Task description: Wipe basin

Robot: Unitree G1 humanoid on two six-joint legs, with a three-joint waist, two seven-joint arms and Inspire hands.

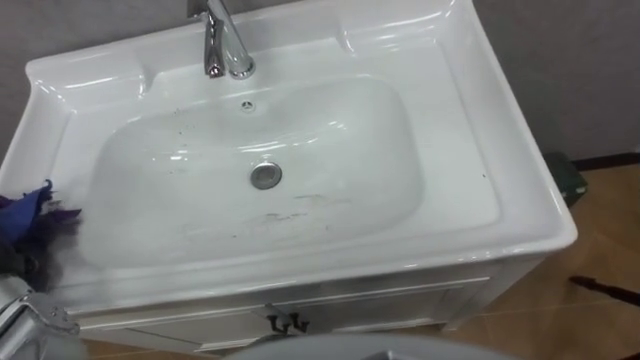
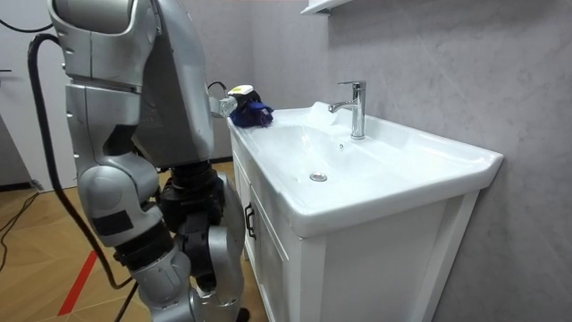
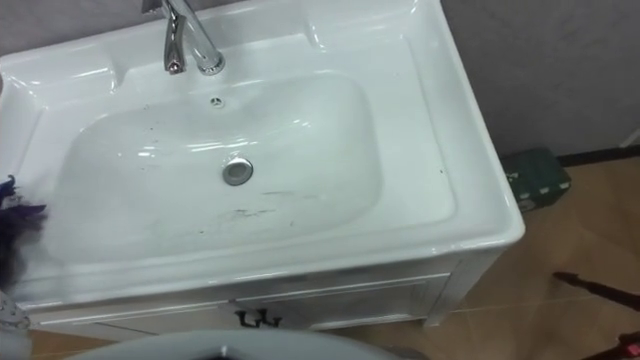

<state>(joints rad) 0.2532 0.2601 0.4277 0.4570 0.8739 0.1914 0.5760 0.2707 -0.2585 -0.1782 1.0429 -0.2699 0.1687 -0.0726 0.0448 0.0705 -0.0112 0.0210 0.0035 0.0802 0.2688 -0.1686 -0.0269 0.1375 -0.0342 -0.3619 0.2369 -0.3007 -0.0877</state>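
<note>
Purple cloth (image 1: 35,212) sits on the basin (image 1: 500,220) rim left of the drain (image 1: 265,175), left hand (image 2: 225,105) at it, can't tell its grip. I'd drag it flat across the streaks (image 1: 290,213) near the drain.

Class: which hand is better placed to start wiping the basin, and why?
Left, probably: the left hand is by the blue cloth at the basin's left rim, beside the marked bowl.

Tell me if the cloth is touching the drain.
Apart. The left eye view shows the cloth at the basin's left rim, with bare white bowl between it and the drain.
</note>
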